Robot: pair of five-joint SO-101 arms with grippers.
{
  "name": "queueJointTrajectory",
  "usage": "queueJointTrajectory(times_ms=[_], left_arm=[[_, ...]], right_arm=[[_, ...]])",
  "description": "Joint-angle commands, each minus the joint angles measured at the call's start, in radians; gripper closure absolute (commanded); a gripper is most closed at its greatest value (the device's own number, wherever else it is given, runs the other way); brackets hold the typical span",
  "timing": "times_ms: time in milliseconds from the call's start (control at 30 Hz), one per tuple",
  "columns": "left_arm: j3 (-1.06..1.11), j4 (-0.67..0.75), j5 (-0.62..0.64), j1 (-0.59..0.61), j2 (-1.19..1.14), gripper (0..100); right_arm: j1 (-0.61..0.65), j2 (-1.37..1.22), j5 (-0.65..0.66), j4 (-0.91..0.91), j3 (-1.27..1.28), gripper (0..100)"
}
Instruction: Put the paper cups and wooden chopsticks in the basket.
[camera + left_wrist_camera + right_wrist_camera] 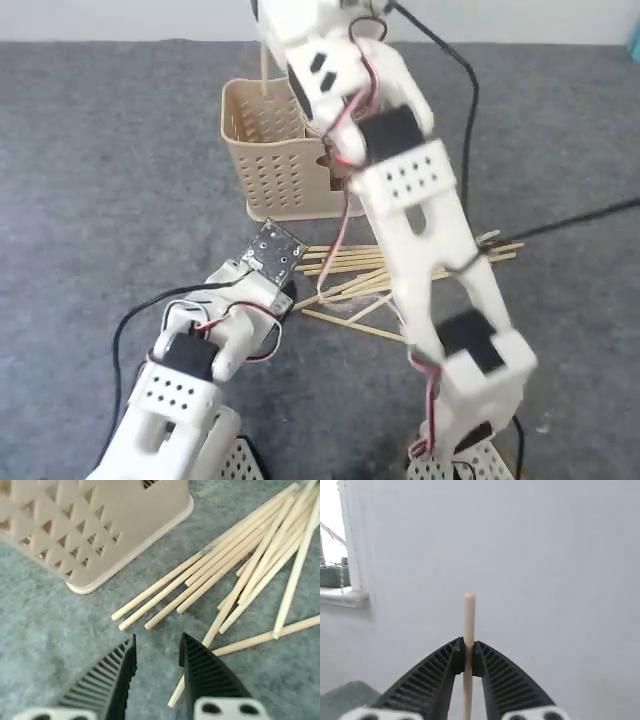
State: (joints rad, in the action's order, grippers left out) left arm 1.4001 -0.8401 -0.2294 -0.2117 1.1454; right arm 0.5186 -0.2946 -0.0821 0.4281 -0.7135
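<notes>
My left gripper (157,667): jaws apart, nothing held, low over the carpet (40,630). The loose wooden chopsticks (225,550) lie flat just ahead of it, fanned, with their long axes slanting away from me. The nearest runs close by one finger. This arm is the nearer to the pile. The basket (270,160) stands just beyond. My right gripper (468,647): clamped on one chopstick (469,615), held upright over the basket. Judgement: axis vertical, so lowering and letting go should do.
</notes>
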Motion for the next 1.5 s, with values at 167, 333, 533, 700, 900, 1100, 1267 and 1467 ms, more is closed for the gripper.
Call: queueJointTrajectory(times_ms=[167, 333, 533, 700, 900, 1100, 1267, 1467], left_arm=[[-0.036, 0.055, 0.038, -0.018, -0.089, 70], [-0.036, 0.068, 0.038, -0.014, -0.095, 70], [-0.036, 0.066, 0.037, -0.014, -0.095, 70], [-0.036, 0.071, 0.035, -0.02, -0.097, 70], [-0.041, 0.032, 0.037, -0.074, -0.098, 70], [-0.081, -0.06, 0.043, -0.18, -0.1, 70], [-0.085, -0.058, 0.043, -0.178, -0.1, 70], [-0.2, -0.058, 0.043, -0.183, -0.311, 70]], right_arm=[[-0.042, -0.148, 0.02, 0.142, -0.212, 90.5], [-0.036, -0.097, 0.017, 0.315, -0.278, 85.3], [-0.048, 0.062, -0.025, 0.736, -0.407, 85.1], [-0.128, 0.193, -0.028, 1.145, -0.463, 85.3], [-0.338, 0.305, -0.026, 1.372, -0.379, 87.4], [-0.524, 0.412, -0.028, 1.366, -0.103, 98.3], [-0.613, 0.516, -0.02, 1.363, 0.092, 97.2], [-0.679, 0.653, 0.021, 1.331, 0.37, 97.2]])
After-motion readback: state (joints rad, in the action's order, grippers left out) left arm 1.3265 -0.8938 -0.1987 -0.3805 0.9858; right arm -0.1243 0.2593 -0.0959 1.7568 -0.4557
